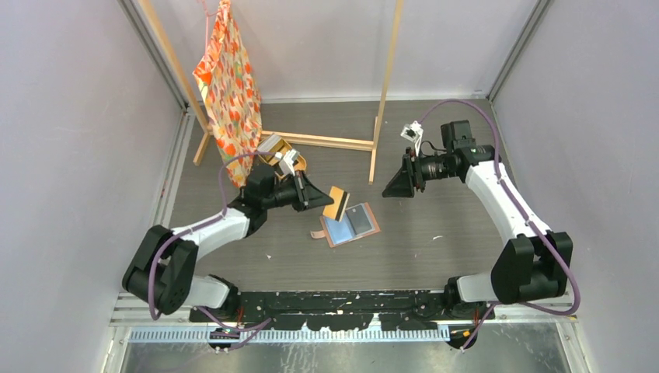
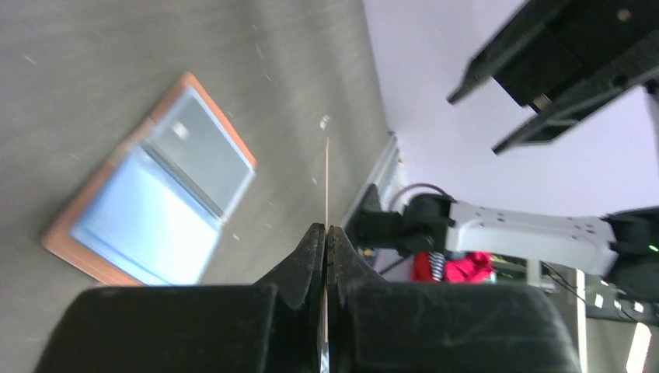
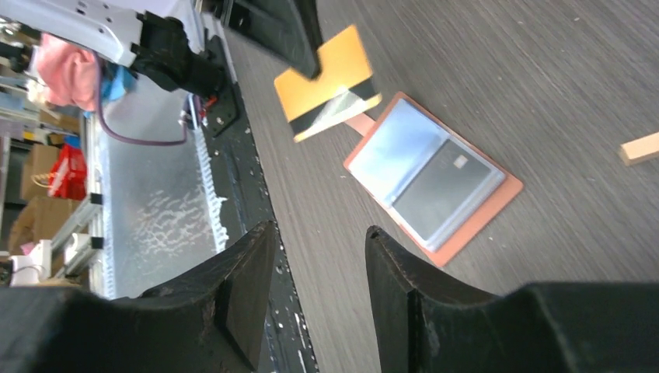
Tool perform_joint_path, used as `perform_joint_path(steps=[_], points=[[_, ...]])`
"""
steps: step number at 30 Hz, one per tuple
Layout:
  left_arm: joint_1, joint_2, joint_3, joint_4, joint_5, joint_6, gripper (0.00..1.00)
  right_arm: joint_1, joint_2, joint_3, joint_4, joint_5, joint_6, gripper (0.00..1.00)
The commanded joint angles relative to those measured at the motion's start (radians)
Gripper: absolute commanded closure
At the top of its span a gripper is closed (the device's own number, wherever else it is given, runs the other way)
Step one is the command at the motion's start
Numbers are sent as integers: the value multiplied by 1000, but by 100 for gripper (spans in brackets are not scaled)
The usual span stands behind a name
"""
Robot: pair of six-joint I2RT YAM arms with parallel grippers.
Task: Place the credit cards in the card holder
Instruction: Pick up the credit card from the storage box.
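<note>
The card holder [image 1: 351, 224] lies open on the table, salmon-brown with glossy pockets; a grey card sits in one pocket. It also shows in the left wrist view [image 2: 151, 206] and the right wrist view [image 3: 431, 175]. My left gripper [image 1: 320, 200] is shut on a tan credit card [image 1: 336, 203] with a black stripe and holds it above the holder's left edge. That card shows edge-on in the left wrist view [image 2: 326, 183] between the shut fingers, with the left gripper [image 2: 326, 229] below it, and flat in the right wrist view [image 3: 326, 78]. My right gripper [image 1: 391, 186] is open and empty, raised right of the holder, and its jaws stand apart in its own view [image 3: 320, 229].
A wooden rack [image 1: 385, 85] with an orange patterned cloth [image 1: 229, 85] stands at the back; its base bar [image 1: 319, 141] lies behind the holder. A tan tray with cards [image 1: 278, 151] sits behind my left wrist. Walls close in on both sides.
</note>
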Motion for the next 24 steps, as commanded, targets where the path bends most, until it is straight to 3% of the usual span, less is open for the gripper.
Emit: perform_joint_path(steps=[1, 6, 10, 17, 24], points=[[-60, -158, -87, 242, -54, -207, 99, 6, -69, -108, 344, -94, 342, 48], [-157, -275, -239, 201, -315, -229, 100, 8, -60, -230, 601, -14, 604, 48], [-176, -240, -325, 288, -376, -274, 100, 25, 7, -293, 721, 64, 727, 53], [-179, -31, -320, 497, -377, -291, 99, 130, 222, -117, 377, 183, 465, 67], [-180, 214, -341, 703, -429, -340, 99, 145, 351, -33, 213, 325, 323, 69]])
